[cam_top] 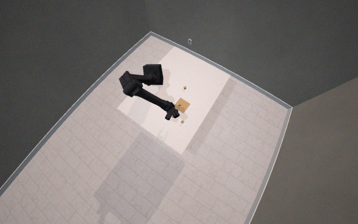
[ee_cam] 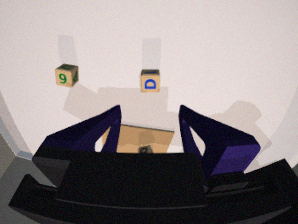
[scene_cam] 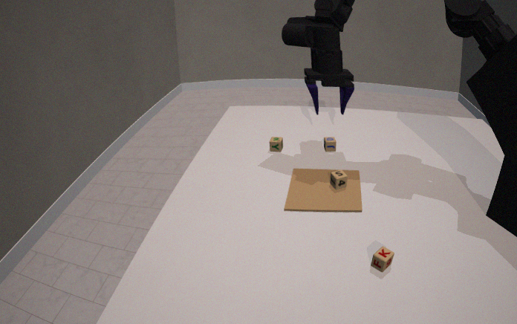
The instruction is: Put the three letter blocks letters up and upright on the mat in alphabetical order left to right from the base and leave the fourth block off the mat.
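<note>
My gripper (scene_cam: 330,114) (ee_cam: 150,110) is partly open and empty, high above the table behind the D block in the exterior view. The D block (scene_cam: 330,144) (ee_cam: 150,81), blue letters, lies off the mat; the arm mostly hides it in the top view. The S block (cam_top: 179,104) (scene_cam: 339,179) (ee_cam: 145,149), black letters, sits turned on the tan mat (cam_top: 185,106) (scene_cam: 304,198) (ee_cam: 162,140), which lies flat. The K block (cam_top: 184,87) (scene_cam: 382,258), red letters, lies off the mat, turned. The green block (cam_top: 182,121) (scene_cam: 275,144) (ee_cam: 67,75) shows a 9 on top and lies off the mat.
The white table (cam_top: 203,71) (scene_cam: 213,247) carries the arm base (cam_top: 153,74). The arm reaches over the table from the base, and its shadow crosses the mat's far part in the exterior view. The green block stands left of the D block in the wrist view.
</note>
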### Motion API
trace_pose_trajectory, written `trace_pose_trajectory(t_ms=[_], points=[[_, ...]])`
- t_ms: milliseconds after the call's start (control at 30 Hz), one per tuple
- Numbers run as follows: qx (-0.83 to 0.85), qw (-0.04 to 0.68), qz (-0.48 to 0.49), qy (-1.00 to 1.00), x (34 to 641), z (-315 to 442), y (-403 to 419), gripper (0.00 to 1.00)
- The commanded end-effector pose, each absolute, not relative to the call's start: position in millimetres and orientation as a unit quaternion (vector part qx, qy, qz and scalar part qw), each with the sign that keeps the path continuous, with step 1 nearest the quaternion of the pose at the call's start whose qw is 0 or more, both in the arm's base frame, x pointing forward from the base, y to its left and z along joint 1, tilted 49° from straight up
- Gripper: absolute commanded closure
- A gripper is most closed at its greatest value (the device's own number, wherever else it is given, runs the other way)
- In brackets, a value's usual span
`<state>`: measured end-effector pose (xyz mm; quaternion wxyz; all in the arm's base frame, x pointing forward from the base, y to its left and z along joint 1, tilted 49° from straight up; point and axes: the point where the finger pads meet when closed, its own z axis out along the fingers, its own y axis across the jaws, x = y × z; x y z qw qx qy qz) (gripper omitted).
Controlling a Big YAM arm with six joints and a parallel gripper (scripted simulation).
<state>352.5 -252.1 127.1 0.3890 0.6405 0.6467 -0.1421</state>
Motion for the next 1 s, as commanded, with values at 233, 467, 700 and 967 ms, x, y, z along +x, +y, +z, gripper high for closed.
trace_pose_trajectory(t_ms=[233,467,700,967], points=[[0.645,0.391,-0.140,0.641,358.4,129.5,-254.1,0.41],[0.645,0.391,-0.141,0.641,358.4,129.5,-254.1,0.41],[0.646,0.397,-0.140,0.638,359.4,131.2,-258.2,0.41],[0.642,0.397,-0.142,0.641,361.1,128.7,-264.5,0.41]])
